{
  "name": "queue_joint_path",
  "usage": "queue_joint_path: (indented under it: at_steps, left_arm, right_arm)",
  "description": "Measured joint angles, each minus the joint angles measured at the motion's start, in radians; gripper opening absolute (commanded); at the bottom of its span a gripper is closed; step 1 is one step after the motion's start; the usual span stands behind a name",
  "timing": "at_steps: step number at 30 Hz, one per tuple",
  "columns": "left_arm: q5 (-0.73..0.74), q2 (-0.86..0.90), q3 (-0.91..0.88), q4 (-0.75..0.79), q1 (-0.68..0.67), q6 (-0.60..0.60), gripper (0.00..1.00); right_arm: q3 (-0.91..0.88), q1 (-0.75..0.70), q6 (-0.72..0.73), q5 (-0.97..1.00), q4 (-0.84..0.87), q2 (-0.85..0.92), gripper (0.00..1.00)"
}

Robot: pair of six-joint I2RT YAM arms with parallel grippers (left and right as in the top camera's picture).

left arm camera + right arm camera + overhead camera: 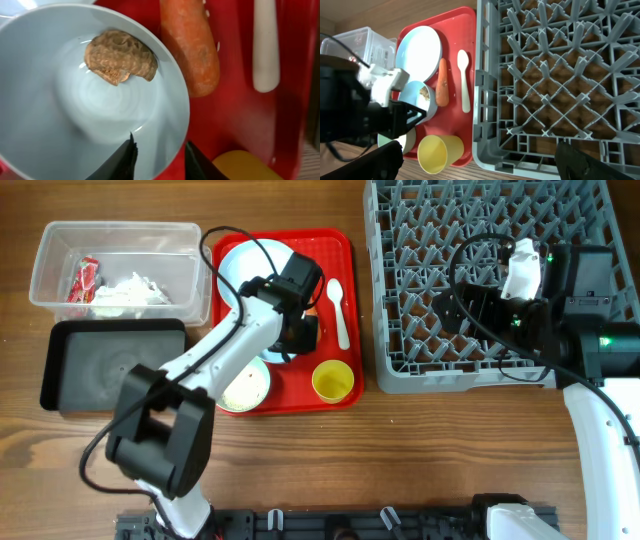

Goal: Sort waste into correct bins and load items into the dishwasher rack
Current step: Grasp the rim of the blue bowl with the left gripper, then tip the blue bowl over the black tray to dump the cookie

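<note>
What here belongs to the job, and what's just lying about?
Job: orange carrot, brown food bit, light blue bowl, light blue round plate, white plastic spoon, yellow cup, clear plastic tub, black tray, grey pegged rack.
Lying about: flat red serving tray, wooden table.

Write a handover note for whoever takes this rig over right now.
Left hand open, straddling the rim of the light blue bowl; brown food bit inside.
Right hand open, empty, over the rack.
Done: wrapper and tissue in the clear tub.
To do: food bit, carrot, rice in the green bowl; then plate, cup, spoon, both bowls, all on the red tray, into the rack.
</note>
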Motion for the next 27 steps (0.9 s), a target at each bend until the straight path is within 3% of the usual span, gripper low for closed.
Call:
queue_joint_path:
  at_steps: [4, 11, 20, 27]
  left_arm:
    - [0.000, 0.051, 0.000, 0.019, -0.002, 0.041, 0.34]
    - [-0.001, 0.087, 0.000, 0.039, -0.005, 0.058, 0.04]
    - [-0.016, 0.085, 0.010, 0.027, -0.005, 0.047, 0.04]
    - [0.024, 0.040, 0.176, -0.172, -0.005, -0.045, 0.04]
  right_arm:
    - [0.000, 0.000, -0.001, 0.000, -0.002, 0.000, 1.00]
    - [0.000, 0.000, -0.001, 0.000, -0.005, 0.000, 1.00]
    - [0.000, 0.000, -0.001, 0.000, -0.009, 0.000, 1.00]
    - [0.000, 0.000, -0.001, 0.000, -0.019, 0.000, 1.00]
